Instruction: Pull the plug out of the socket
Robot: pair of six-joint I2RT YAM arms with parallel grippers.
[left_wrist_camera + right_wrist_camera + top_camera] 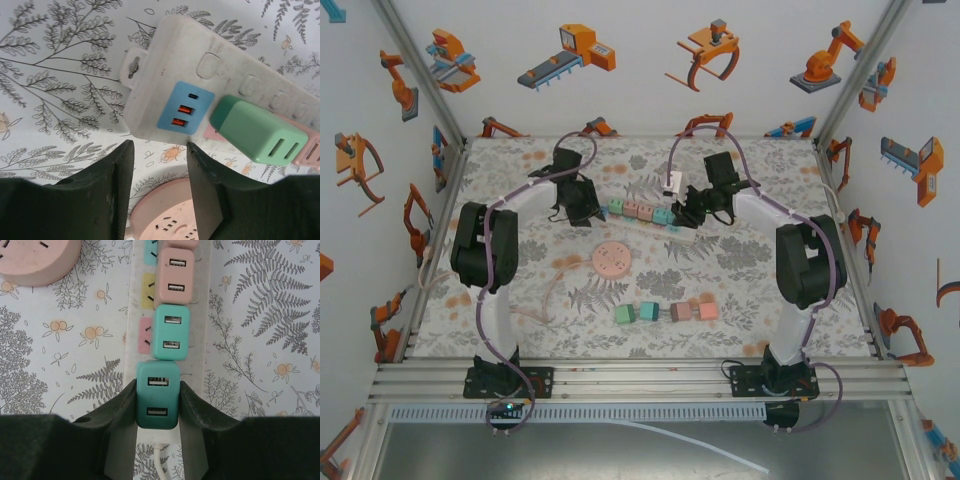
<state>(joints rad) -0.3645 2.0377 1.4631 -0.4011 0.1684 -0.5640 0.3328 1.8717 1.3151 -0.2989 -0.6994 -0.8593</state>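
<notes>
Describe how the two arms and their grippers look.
The left arm and right arm both have white tubular links between bulky black joint housings, on black base plates. A greyish-purple cable runs along each. The left gripper and right gripper have matte black, wedge-shaped fingers with no markings visible.

Power strip (199,305) cut by top edge; near end, sides of dark teal plug (157,396) behind right gripper (157,386). Round pink socket (165,212) partly behind left gripper (160,146).
</notes>
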